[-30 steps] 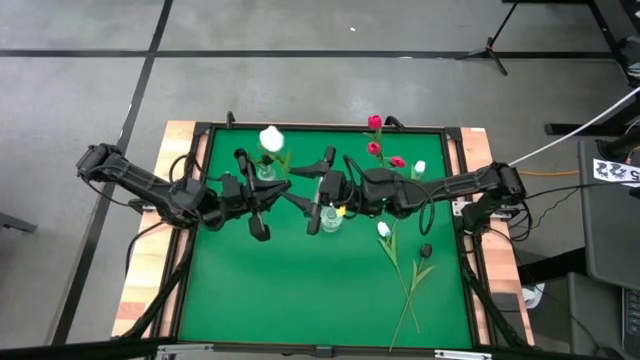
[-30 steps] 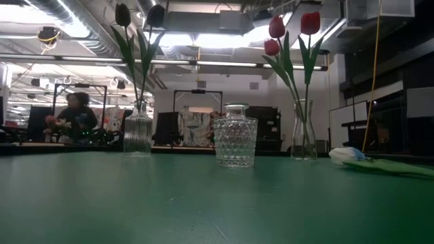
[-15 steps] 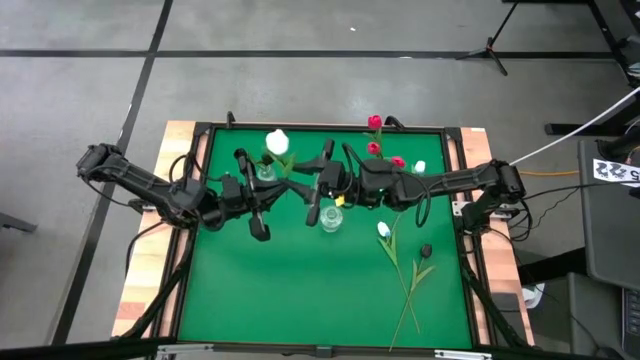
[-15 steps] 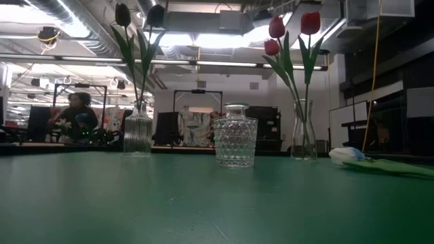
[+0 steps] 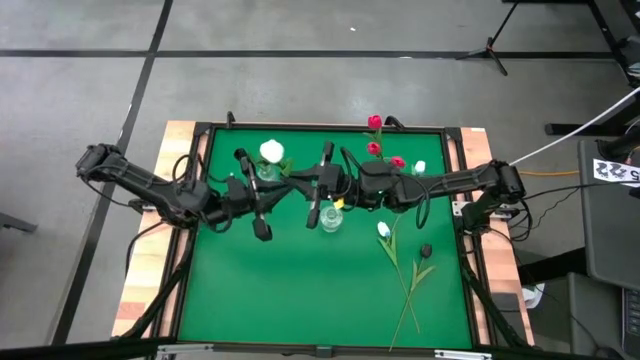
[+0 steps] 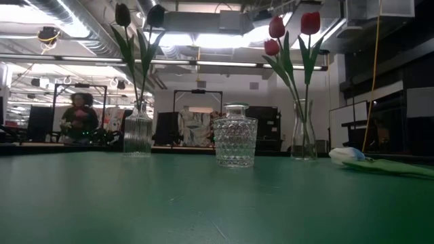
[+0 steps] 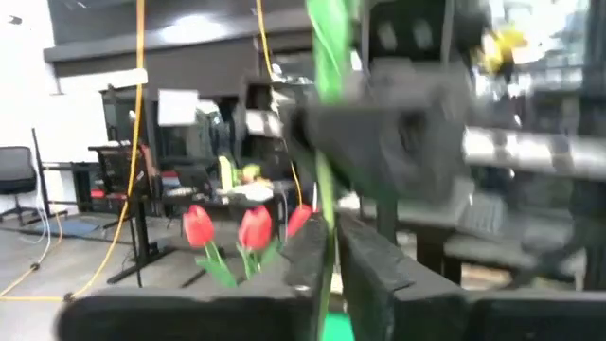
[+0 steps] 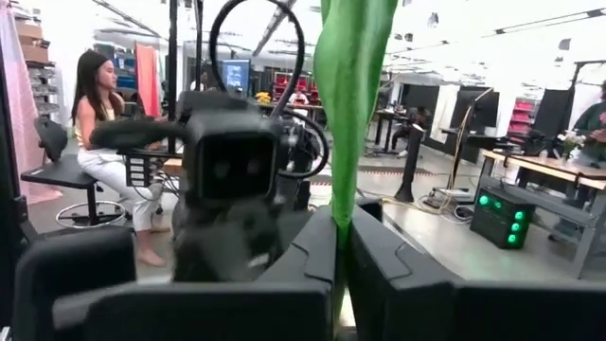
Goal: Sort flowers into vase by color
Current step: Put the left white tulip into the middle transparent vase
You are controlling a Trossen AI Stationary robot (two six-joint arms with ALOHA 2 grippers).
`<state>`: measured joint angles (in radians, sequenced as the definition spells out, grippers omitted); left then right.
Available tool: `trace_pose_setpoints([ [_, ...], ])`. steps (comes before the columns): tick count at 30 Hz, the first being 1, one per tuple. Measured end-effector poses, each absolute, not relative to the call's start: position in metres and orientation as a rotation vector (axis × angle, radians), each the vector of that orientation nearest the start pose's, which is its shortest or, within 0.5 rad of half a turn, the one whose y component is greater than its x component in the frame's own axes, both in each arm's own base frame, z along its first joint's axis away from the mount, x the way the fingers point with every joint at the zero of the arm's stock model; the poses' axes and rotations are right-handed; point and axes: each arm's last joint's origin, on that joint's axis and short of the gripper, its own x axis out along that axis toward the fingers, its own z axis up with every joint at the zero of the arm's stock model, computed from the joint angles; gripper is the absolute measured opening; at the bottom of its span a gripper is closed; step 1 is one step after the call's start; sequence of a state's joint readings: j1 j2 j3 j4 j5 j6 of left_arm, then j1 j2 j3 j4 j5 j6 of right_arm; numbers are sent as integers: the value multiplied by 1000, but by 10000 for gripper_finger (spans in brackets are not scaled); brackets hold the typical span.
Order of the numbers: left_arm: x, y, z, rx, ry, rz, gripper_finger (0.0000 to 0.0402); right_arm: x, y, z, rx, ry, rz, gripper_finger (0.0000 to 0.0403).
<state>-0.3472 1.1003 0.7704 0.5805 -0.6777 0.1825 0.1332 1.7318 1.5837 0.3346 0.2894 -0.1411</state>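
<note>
On green table (image 5: 300, 280), workshop behind, seated person (image 8: 104, 142)

A white label with numbers beside the table.

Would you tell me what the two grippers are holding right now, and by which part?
Both the left gripper and the right gripper pinch the green stem of the white tulip, raised above the table.

white tulip (image 8: 346, 123) head cut off, stem blurred
</note>
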Motion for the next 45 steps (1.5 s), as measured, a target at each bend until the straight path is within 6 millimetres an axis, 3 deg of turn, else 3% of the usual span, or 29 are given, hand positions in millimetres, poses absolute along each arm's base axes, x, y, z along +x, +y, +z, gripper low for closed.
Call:
trace_pose_setpoints([
  [6, 218, -72, 335, 111, -92, 245, 112, 388, 47, 425, -147, -222, -219, 8],
  [10, 204, -73, 339, 39, -77, 216, 163, 371, 55, 438, -195, -185, -314, 5],
  [15, 186, -70, 341, -134, -51, 193, 195, 342, 79, 450, -172, -121, -399, 4],
  [18, 178, -69, 344, -206, -50, 183, 199, 333, 96, 448, -104, -87, -389, 4],
  [24, 170, -75, 345, -254, -50, 127, 200, 328, 124, 416, 113, -29, -307, 3],
  [29, 168, -83, 343, -267, -27, 78, 200, 331, 125, 374, 230, 3, -355, 2],
  [41, 168, -83, 339, -271, 7, 84, 200, 323, 89, 275, 298, -84, -525, 2],
  [45, 168, -83, 339, -273, 7, 84, 200, 319, 76, 271, 308, -187, -524, 2],
])
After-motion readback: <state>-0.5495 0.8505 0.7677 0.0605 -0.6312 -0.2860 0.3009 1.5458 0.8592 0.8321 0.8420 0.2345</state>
